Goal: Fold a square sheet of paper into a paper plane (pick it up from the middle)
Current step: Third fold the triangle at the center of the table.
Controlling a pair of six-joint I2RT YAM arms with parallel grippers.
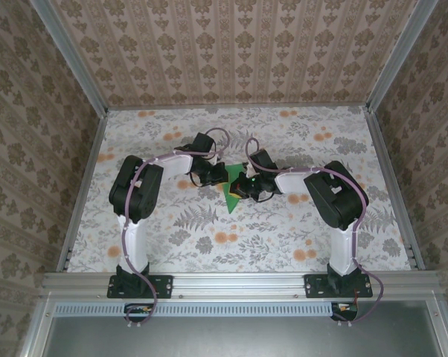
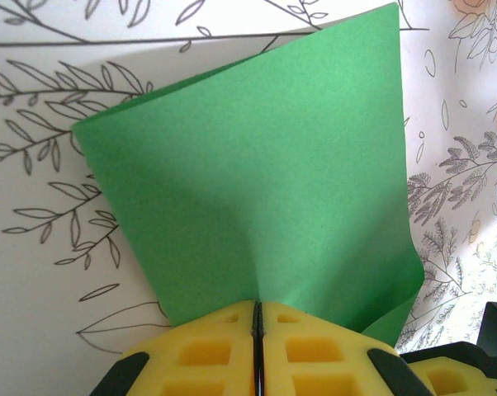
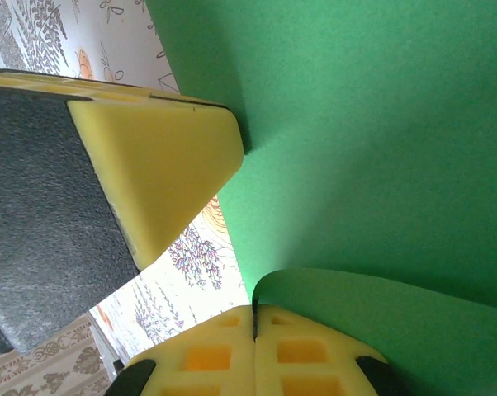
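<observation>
Left gripper [image 2: 257, 307], right gripper [image 3: 254, 312] clamp green sheet [image 2: 265, 181], edges hidden

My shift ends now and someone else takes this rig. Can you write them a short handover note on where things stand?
The left gripper is shut on one edge of the square sheet of paper. The right gripper is shut on another edge, where the sheet curls over. The sheet lies between them on the middle of the table, bent rather than flat. Done: sheet gripped. Left: the folds themselves; no finished plane shows yet.
</observation>
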